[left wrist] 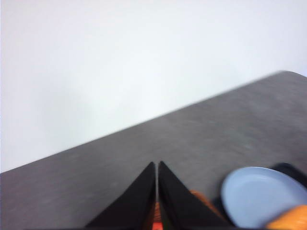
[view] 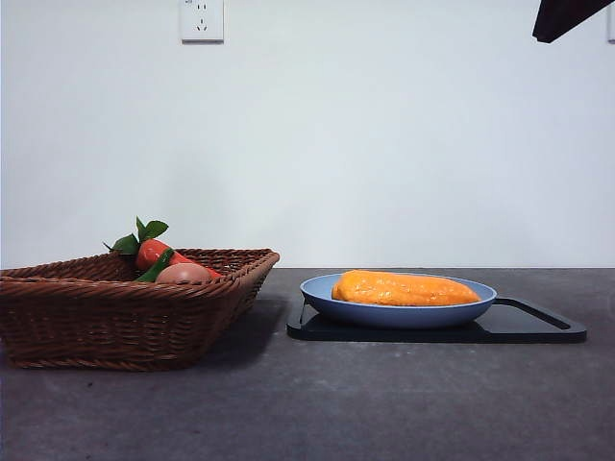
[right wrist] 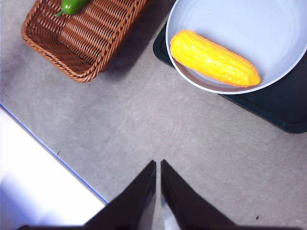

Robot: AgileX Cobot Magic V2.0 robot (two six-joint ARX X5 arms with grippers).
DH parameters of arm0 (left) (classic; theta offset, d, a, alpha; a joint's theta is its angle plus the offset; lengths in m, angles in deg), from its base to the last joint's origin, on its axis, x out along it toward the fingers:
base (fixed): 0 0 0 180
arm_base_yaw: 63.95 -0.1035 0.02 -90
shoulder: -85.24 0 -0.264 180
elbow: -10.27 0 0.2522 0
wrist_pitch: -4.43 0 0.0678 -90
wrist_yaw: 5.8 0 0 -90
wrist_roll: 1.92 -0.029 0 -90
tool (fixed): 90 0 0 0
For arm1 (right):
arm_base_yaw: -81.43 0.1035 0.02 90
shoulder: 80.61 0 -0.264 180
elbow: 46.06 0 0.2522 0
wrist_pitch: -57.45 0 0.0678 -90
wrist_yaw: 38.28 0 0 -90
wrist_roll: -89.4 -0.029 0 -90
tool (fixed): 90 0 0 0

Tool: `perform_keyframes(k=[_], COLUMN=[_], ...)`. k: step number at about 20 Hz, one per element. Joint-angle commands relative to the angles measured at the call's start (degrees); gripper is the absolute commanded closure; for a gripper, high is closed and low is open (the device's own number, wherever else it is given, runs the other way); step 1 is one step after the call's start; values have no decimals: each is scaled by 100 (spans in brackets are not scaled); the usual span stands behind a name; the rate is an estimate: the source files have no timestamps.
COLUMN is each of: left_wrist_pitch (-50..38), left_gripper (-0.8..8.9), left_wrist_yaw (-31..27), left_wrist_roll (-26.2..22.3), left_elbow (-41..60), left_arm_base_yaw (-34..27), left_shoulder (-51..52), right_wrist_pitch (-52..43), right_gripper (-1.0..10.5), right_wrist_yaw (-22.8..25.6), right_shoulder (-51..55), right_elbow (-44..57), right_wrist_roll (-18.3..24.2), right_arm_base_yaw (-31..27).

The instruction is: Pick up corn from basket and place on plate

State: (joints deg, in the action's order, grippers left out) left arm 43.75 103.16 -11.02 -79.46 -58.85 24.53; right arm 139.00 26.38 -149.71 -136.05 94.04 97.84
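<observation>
While both grippers' fingers sit closed and empty, the corn (view: 404, 288) lies inside the plate (view: 322, 293) rim.

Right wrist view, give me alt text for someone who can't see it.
Corn lies on the blue plate, which sits on a black tray. The basket stands beside it on the grey table, the right gripper shut above.

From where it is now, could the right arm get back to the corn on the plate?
Probably yes. The corn lies exposed on the plate, nothing over or against it. The right tool hangs above bare table nearby, jaws closed and empty, so it must open first.
</observation>
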Motion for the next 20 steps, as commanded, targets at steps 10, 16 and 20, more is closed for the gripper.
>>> perform_keyframes(k=[10, 16, 20], left_wrist_pitch=[-2129, -2081, -1858], left_gripper=[806, 806, 806], left_wrist_yaw=[-155, -487, -509], left_wrist_roll=[-24, 210, 407], left_elbow=[4833, 6559, 7079], left_arm_base_yaw=[-885, -911, -935], left_shoulder=[3276, 4887, 5615], right_wrist_pitch=[-345, -660, -914], right_gripper=[943, 943, 943], right_wrist_yaw=[-9, -9, -9], right_shoulder=[-48, -48, -48], right_elbow=[-70, -70, -70], right_wrist_roll=[-11, -11, -11], right_arm_base_yaw=[22, 22, 22])
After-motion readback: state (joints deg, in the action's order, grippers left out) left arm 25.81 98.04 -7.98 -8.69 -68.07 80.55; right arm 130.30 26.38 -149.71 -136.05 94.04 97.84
